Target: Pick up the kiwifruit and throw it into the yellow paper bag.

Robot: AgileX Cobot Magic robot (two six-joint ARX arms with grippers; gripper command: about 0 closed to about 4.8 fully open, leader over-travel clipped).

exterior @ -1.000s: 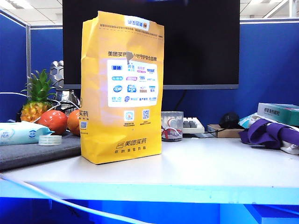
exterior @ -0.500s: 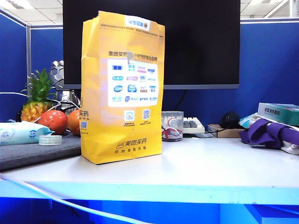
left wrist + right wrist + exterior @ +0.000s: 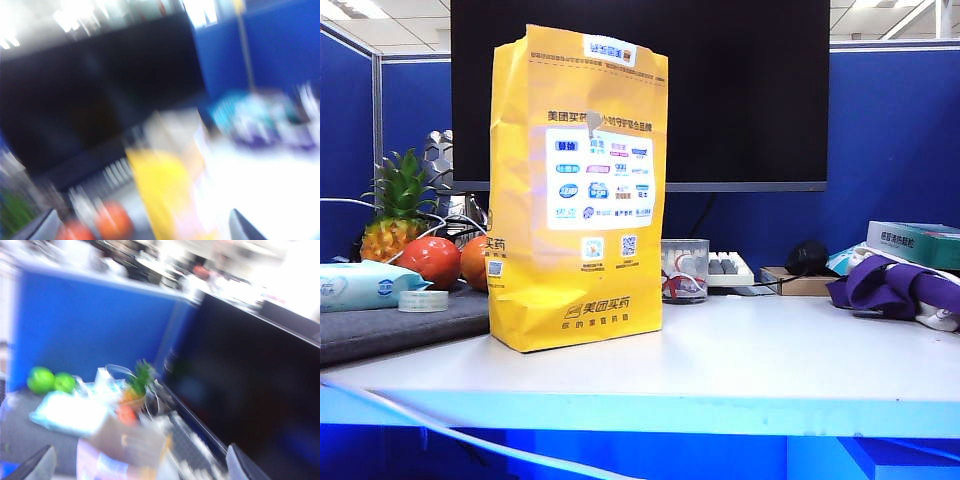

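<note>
Kiwifruit unseen; both pincers hover back from the bag (image 3: 578, 190), right pincer (image 3: 140, 467) wide and empty, left pincer (image 3: 142, 227) spread. A blurred swing could topple it.

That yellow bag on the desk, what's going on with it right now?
Nothing is touching the yellow bag; it stands upright on the white table, in front of the monitor. No arm shows in the exterior view. Both wrist views are blurred and look out about level, with the bag low in view. The right hand is open with nothing between its fingers, and the left hand also looks open and empty. No kiwifruit is visible anywhere, so whether it is already in the bag cannot be told.
</note>
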